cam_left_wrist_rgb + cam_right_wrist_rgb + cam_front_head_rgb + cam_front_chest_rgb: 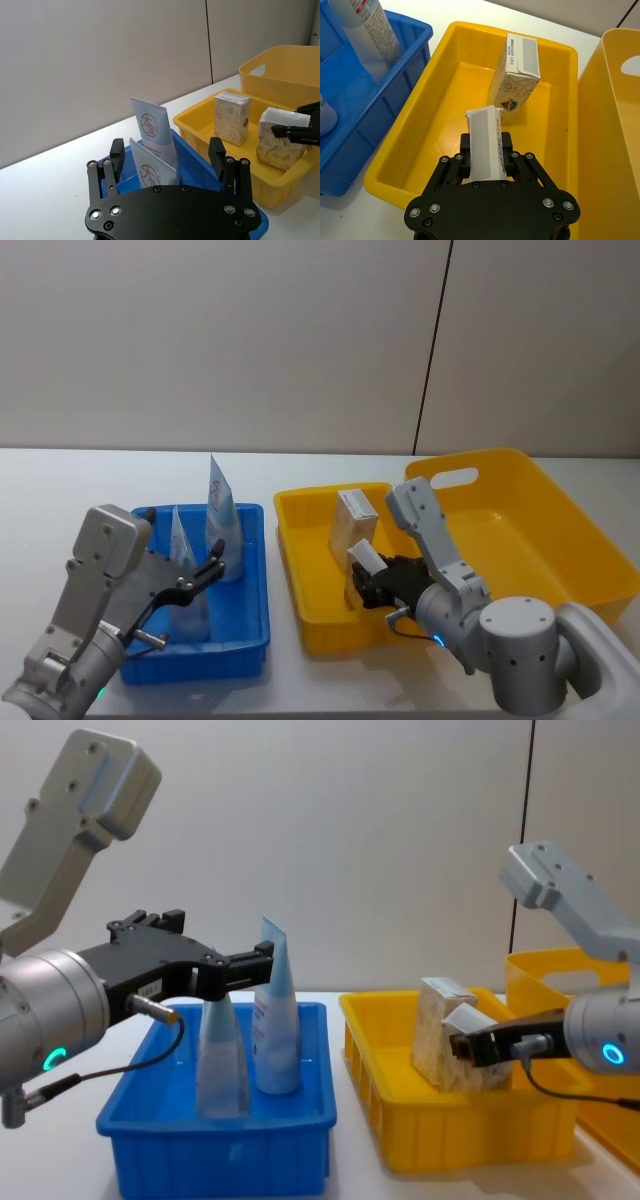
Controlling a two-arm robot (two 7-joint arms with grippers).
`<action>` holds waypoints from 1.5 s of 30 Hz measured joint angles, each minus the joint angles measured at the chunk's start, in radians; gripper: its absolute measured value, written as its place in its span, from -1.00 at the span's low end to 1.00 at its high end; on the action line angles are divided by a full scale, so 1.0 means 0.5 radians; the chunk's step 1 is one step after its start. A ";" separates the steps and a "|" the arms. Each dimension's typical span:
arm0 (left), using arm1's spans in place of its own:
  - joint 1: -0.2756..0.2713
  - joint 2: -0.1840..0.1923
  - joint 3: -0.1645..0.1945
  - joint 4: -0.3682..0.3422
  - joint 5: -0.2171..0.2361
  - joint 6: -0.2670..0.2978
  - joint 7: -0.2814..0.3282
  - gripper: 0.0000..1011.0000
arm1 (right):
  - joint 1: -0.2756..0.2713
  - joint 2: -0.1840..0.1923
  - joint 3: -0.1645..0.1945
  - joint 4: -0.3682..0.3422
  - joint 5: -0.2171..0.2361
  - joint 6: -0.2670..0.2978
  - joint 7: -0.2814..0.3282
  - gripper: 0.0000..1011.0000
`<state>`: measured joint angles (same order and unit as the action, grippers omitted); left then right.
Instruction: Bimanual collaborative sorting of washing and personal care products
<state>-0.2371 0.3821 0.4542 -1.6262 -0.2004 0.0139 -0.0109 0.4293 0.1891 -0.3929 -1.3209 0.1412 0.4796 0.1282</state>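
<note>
While the right gripper (485,149) pinches a beige marbled carton (483,127) inside the small yellow tray (405,160), beside a second standing carton (514,75), the left gripper (166,148) hangs spread at two squeeze tubes (152,125) upright in the blue tray (245,640)

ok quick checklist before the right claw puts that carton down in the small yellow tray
1. Right claw shut on the held beige marbled rectangular carton: ok
2. Held carton is over the small yellow plastic tray: ok
3. Bare tray floor beside the standing beige marbled carton: ok
4. Held carton's base touching the tray floor: cannot tell
5. Left claw open over the blue plastic tray, apart from the right arm: ok
</note>
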 joint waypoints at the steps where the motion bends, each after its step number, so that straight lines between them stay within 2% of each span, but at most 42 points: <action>1: 0.000 0.000 0.000 0.000 0.000 0.000 0.000 0.98 | 0.000 0.000 0.000 0.000 0.000 0.000 0.000 -0.39; 45: 0.000 0.000 0.000 0.000 0.000 0.000 0.000 0.98 | -0.006 0.000 0.013 -0.026 -0.001 -0.014 0.005 -0.39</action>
<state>-0.2372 0.3821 0.4542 -1.6262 -0.2004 0.0139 -0.0109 0.4262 0.1891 -0.3865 -1.3337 0.1407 0.4724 0.1304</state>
